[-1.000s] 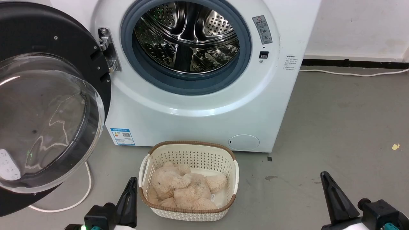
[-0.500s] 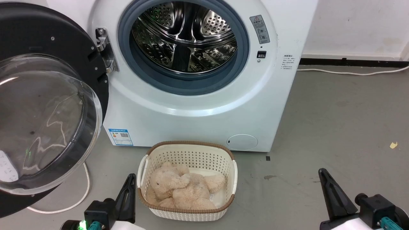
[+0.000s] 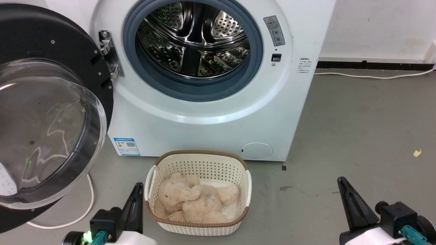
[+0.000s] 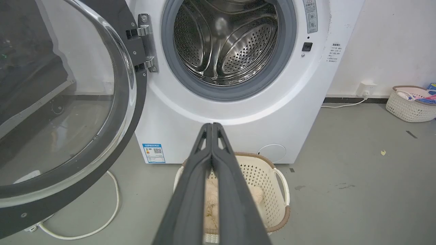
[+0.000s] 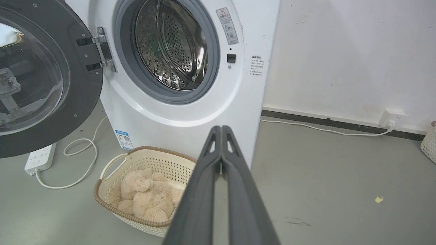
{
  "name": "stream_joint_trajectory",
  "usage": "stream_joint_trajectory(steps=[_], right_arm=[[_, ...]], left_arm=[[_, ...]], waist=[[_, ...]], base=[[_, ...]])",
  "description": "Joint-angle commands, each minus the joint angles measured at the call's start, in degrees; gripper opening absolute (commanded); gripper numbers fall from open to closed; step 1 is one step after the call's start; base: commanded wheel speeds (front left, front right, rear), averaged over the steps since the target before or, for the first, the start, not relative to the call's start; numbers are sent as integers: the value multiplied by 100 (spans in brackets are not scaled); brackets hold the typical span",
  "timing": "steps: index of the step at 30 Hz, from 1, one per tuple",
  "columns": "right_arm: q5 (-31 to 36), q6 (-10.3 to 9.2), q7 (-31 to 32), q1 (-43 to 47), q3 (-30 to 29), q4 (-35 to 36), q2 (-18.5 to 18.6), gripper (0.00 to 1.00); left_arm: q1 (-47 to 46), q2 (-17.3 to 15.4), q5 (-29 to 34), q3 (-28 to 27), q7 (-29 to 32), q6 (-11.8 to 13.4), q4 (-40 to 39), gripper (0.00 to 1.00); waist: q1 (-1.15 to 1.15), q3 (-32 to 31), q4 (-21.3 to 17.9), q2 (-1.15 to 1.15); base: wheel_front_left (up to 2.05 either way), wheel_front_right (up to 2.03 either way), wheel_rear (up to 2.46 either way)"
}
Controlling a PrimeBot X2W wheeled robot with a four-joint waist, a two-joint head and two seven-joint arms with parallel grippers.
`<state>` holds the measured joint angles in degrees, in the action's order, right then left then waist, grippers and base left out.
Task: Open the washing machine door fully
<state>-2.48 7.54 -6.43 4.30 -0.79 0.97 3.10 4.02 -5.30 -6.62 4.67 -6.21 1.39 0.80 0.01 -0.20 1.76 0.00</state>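
At hinge side, door: large round glossy black washing machine door w/ clear bulging glass bowl point(image 3: 51, 129) stands swung wide, left of the drum opening, hung on metal hinge point(image 3: 109, 54).
Machine: white boxy front-loader washing machine point(image 3: 204, 126); we see perforated steel drum point(image 3: 194, 37) exposed inside blue-grey rubber gasket point(image 3: 190, 92).
Basket: cream perforated plastic basket point(image 3: 197, 153) on floor in front of machine, beige plush toy point(image 3: 194, 200) inside.
Our L claw: left gripper point(image 4: 212, 126) fingers pressed together, holding nothing, beside basket, apart from door.
Our R claw: right gripper point(image 5: 221, 128) likewise closed on nothing, over grey floor point(image 3: 357, 129).
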Motion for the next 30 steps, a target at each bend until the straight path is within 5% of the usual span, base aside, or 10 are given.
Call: stream_joint_trajectory(steps=[1,30], right_arm=[[37,-3,30,-82,10,-14,-13,0],[154,-4,370,-275,48,-60,-18,0]], left_arm=[[-110,23,73,-40,34,-20,-21,0],[-272,145,400,-277,360,-86,-53,0]], waist=[[0,1,-5,0],[0,12,-100,0]], base=[[0,0,0],[0,0,0]])
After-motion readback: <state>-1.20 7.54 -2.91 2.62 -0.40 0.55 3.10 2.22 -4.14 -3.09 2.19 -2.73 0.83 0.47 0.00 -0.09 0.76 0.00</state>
